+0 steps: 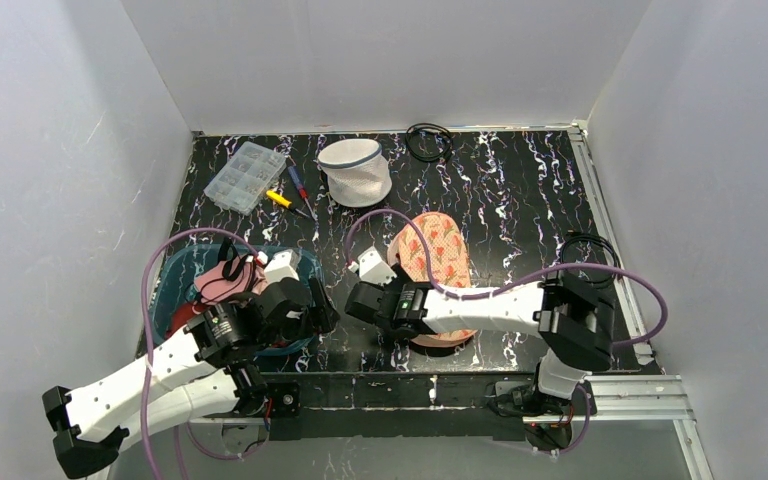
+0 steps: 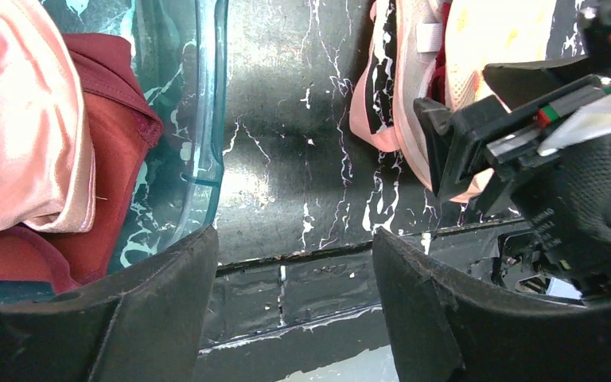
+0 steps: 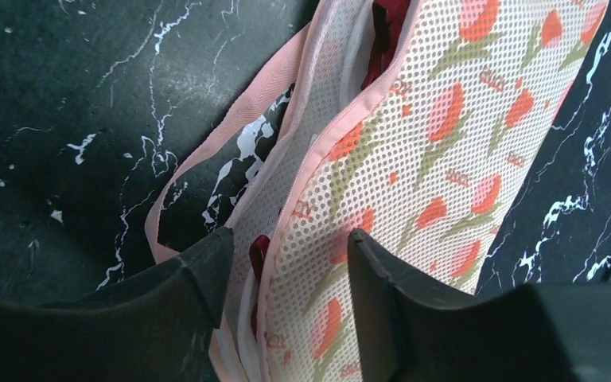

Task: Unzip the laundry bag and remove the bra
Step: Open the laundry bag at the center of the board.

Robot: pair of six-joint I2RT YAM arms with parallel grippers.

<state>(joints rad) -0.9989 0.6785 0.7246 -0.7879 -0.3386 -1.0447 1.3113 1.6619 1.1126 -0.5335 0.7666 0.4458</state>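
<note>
Now right end effector (image 3: 286, 247) straddles floral laundry bag (image 3: 445, 143).

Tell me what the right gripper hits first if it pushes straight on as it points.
The floral mesh bag: its open pink-trimmed edge sits between the fingers of the right gripper, though depth is unclear.

Left gripper (image 2: 294, 243) and right gripper (image 3: 288, 239) — low, nose to nose, jaws apart.
</note>
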